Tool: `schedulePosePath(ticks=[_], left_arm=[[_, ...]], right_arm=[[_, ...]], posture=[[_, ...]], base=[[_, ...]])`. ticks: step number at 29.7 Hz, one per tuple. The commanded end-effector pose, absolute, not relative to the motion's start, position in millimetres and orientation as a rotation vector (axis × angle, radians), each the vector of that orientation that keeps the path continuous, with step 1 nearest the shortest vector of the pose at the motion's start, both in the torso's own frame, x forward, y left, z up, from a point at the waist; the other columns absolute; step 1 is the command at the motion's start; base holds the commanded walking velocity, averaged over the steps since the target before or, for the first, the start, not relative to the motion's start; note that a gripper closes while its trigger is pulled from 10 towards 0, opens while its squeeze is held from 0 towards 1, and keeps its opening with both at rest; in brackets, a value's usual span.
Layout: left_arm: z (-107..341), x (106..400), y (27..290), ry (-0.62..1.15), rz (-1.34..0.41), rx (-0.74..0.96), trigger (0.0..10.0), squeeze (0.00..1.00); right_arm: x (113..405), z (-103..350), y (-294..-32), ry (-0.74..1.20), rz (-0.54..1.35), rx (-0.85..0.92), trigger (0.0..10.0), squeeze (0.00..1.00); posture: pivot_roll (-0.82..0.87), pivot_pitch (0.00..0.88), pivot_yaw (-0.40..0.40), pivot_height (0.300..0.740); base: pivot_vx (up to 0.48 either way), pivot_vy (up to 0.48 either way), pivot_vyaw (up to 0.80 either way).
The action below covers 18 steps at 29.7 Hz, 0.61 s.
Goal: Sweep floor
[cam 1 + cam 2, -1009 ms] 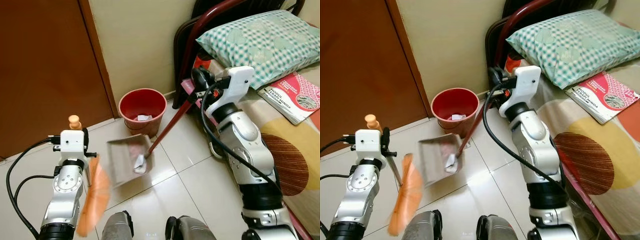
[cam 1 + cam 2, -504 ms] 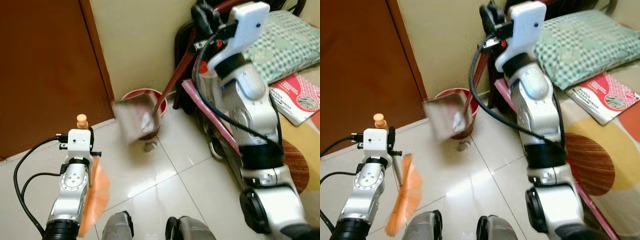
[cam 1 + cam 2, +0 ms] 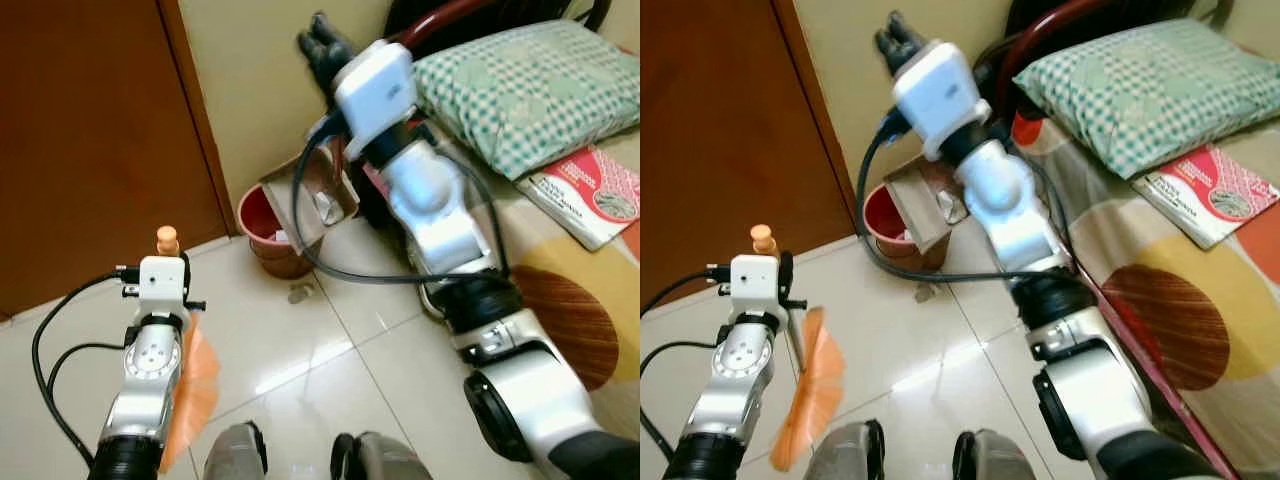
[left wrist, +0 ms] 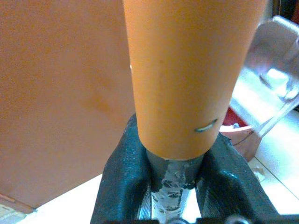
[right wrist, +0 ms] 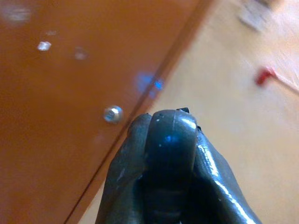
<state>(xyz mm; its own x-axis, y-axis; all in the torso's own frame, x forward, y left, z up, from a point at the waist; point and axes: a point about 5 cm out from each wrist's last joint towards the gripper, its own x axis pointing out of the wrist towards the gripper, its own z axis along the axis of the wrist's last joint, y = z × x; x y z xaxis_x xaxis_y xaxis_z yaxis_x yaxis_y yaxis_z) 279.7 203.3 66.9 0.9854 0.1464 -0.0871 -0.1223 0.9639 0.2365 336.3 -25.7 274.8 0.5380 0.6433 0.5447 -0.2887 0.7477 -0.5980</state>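
The right hand (image 3: pixel 318 40) was raised high near the cream wall (image 3: pixel 265 90), its black fingers clenched around the dark handle of the dustpan (image 3: pixel 312 196), as the right wrist view showed the fingers (image 5: pixel 170 154) wrapped tight on a dark rod. The grey dustpan hung tilted over the red bin (image 3: pixel 268 232), its open mouth turned down toward the bin's rim, with a crumpled white scrap (image 3: pixel 327 208) lying inside the pan. More white paper lay within the bin, which stood on the tiled floor (image 3: pixel 300 350) against the wall, just beside the brown door (image 3: pixel 95 130). A small bit of debris (image 3: pixel 297 294) lay on the floor just in front of the bin. The left hand (image 4: pixel 173 186) sat low on the robot's left, grasping the broom (image 3: pixel 192 395) by its silver shaft, just below the orange cap (image 3: pixel 167 238) at the top of the handle; the left wrist view showed both fingers closed around that shaft. The broom's orange bristles hung beside the left forearm, close to the floor and well apart from the bin. On the robot's right stood the bed (image 3: pixel 590 300) with a patterned cover, carrying a green checked pillow (image 3: pixel 520 85) and a red and white book (image 3: pixel 590 195) near it. The dark red bed frame (image 3: pixel 440 18) curved up behind the right arm.
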Motion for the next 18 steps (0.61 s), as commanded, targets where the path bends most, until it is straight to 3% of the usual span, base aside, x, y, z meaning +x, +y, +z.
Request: schedulePosePath(ticks=[1, 18], left_arm=[[51.8, 271.6, 207.0, 0.181, 0.146, 0.239, 10.0, 0.00], [52.3, 273.2, 201.4, 0.170, 0.145, 0.230, 10.0, 0.00]], right_arm=[[326.9, 287.9, -18.2, -0.967, 0.581, -0.535, 10.0, 0.00], [295.3, 206.1, 37.4, -1.024, 0.819, -0.673, 10.0, 0.00]], posture=[[0.00, 0.089, -0.027, 0.740], [0.00, 0.099, -0.045, 0.740]], base=[[0.000, 0.000, 0.00], [0.000, 0.000, 0.00]])
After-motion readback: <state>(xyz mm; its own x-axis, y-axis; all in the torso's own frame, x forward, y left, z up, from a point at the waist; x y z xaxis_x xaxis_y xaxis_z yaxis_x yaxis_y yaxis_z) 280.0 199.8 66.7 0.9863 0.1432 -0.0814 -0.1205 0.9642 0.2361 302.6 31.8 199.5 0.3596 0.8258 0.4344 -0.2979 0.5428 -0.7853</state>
